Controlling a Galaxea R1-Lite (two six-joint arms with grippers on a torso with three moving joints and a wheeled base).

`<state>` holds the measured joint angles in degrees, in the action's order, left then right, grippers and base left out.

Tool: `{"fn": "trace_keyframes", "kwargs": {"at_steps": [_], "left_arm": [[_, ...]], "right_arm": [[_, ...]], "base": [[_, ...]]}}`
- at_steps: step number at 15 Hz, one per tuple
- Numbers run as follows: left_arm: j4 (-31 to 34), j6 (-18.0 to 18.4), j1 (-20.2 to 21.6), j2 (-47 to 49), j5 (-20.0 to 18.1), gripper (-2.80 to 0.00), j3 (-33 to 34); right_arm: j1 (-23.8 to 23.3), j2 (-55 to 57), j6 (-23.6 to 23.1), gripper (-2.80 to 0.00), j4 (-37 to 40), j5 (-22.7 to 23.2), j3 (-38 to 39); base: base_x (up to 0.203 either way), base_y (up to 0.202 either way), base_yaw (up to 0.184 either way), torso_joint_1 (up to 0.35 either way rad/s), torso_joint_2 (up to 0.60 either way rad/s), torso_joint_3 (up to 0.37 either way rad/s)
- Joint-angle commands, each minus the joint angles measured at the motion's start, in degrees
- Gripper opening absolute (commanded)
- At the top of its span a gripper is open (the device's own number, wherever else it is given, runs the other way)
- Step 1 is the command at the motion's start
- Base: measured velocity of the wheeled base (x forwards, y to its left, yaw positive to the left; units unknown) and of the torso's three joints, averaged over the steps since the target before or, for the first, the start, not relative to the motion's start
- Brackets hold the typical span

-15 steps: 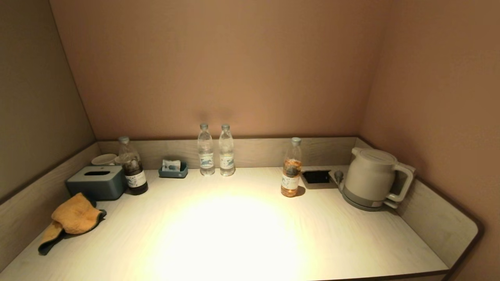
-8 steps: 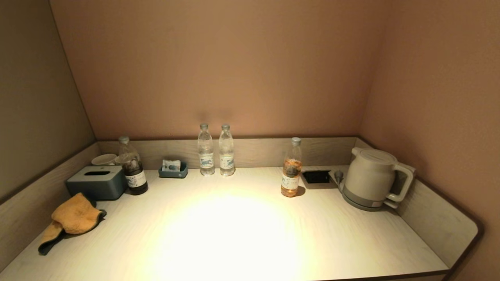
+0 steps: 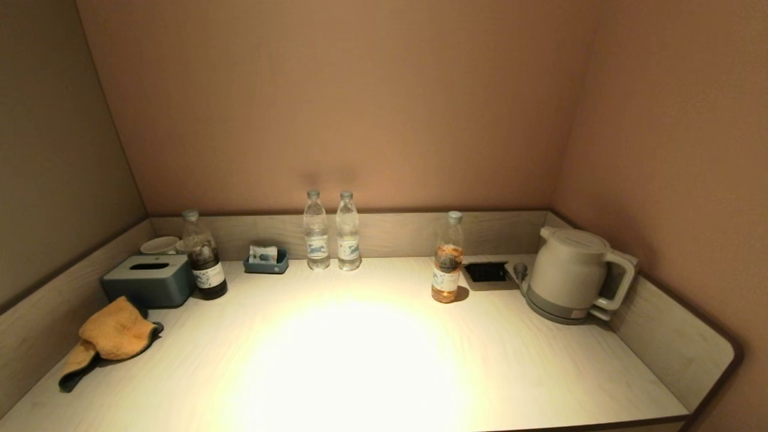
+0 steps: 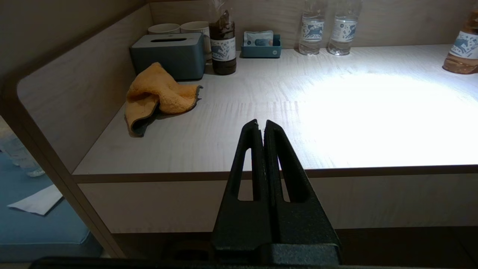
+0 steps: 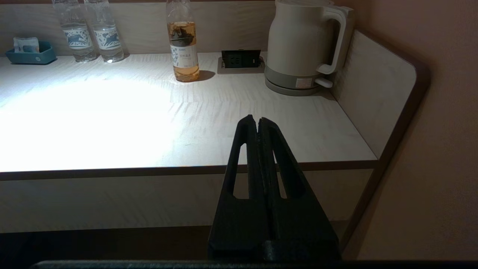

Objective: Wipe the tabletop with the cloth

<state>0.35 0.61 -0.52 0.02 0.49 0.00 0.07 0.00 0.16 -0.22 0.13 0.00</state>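
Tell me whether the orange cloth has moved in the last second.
No. In the head view the orange cloth lies crumpled in the same spot just in front of the tissue box, as before.

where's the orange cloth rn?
The crumpled orange cloth lies on the pale wood tabletop at the robot's far left in the head view, just in front of the grey-blue tissue box, by the side wall.

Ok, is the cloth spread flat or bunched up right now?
Bunched up. The orange cloth lies crumpled and folded over itself by the tissue box, its dark edge turned out, near the tabletop's left side.
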Motion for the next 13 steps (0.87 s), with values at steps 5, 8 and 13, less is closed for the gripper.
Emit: {"fn": "trace_keyframes", "kwargs": {"at_steps": [5,8,13], "left_arm": [[0.0,0.0,0.0,-0.02,0.04,-2.8,0.0],[0.0,0.0,0.0,-0.02,0.04,-2.8,0.0],[0.0,0.0,0.0,-0.02,0.04,-2.8,0.0]], "right_arm": [[0.09,0.0,0.02,-2.8,-0.04,0.04,0.0],[0.01,0.09,0.28,-2.8,-0.04,0.04,0.0],[0.01,0.0,0.28,-2.8,-0.04,0.04,0.0]], "base": [[0.0,0.0,0.0,0.0,0.0,0.0],[0.0,0.0,0.0,0.0,0.0,0.0],[0.0,0.0,0.0,0.0,0.0,0.0]]}}
